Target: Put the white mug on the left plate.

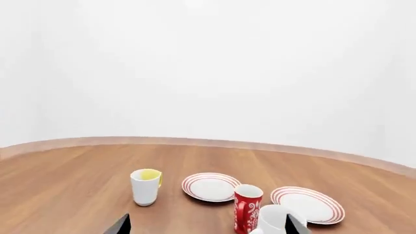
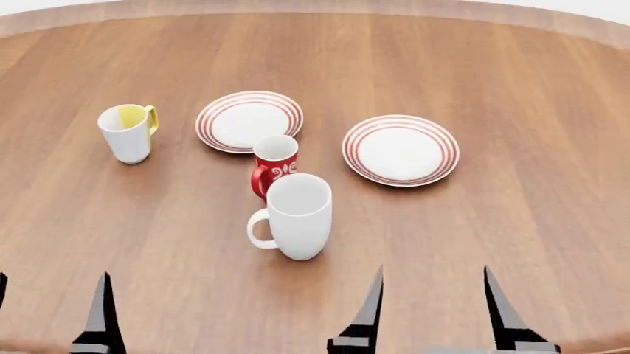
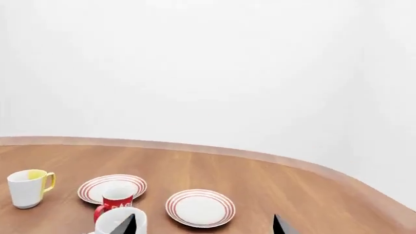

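Note:
The white mug (image 2: 298, 215) stands upright in the middle of the table, with its handle toward the left. It touches neither gripper. Beyond it lies the left plate (image 2: 248, 122), bare, with red rings round its rim. My left gripper (image 2: 52, 295) is open at the near left edge. My right gripper (image 2: 431, 295) is open just right of the mug and nearer to me. Both hold nothing. The left wrist view has the white mug (image 1: 273, 219) beside one finger, and the left plate (image 1: 210, 187) farther off. In the right wrist view the white mug (image 3: 110, 222) shows behind one finger.
A small red mug (image 2: 274, 166) stands between the white mug and the left plate, close to both. A white mug with yellow inside (image 2: 128, 133) is at the far left. The second ringed plate (image 2: 400, 150) lies to the right. The wooden table's curved edge (image 2: 315, 9) runs along the back.

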Motion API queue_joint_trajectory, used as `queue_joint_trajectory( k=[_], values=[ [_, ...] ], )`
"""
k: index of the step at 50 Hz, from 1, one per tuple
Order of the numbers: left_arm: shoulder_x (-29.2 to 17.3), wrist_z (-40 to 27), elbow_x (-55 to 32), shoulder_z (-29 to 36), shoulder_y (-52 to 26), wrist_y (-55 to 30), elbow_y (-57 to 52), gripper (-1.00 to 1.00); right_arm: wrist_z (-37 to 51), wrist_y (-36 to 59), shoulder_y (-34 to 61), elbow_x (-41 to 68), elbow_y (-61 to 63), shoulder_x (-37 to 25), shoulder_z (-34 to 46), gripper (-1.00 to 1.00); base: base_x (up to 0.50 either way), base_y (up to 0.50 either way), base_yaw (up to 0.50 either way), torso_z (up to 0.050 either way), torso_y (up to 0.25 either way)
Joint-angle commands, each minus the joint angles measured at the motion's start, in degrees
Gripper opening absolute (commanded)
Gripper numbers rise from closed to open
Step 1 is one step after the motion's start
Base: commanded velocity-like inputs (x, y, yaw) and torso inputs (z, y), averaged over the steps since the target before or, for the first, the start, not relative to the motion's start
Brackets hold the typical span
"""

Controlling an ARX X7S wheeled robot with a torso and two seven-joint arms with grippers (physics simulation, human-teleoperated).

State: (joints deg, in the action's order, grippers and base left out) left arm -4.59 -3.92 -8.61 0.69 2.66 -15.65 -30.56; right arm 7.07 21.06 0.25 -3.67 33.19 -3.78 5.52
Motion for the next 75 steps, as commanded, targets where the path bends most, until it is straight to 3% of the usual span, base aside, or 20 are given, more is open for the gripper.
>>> queue_joint_trajectory(
  k=[1,13,75],
  values=[
    [-1.64,-2.48,-4.59,-1.32,0.0,-8.73,-16.51,1.0,1.98,12.26,2.94,-4.28,18.11,-1.14,3.46,1.0,0.0,0.0,0.0,0.0,0.0],
    [-2.8,-4.08,-8.41,-3.19,-1.18,-11.41,-21.7,1.0,2.23,20.63,6.98,-7.03,24.82,-1.68,6.97,1.0,0.0,0.0,0.0,0.0,0.0],
    [-6.99,-6.4,-12.16,-0.52,0.16,-9.69,-22.25,1.0,4.3,19.03,7.0,-2.32,24.81,-3.13,6.31,1.0,0.49,0.01,0.0,0.0,0.0]
  ],
)
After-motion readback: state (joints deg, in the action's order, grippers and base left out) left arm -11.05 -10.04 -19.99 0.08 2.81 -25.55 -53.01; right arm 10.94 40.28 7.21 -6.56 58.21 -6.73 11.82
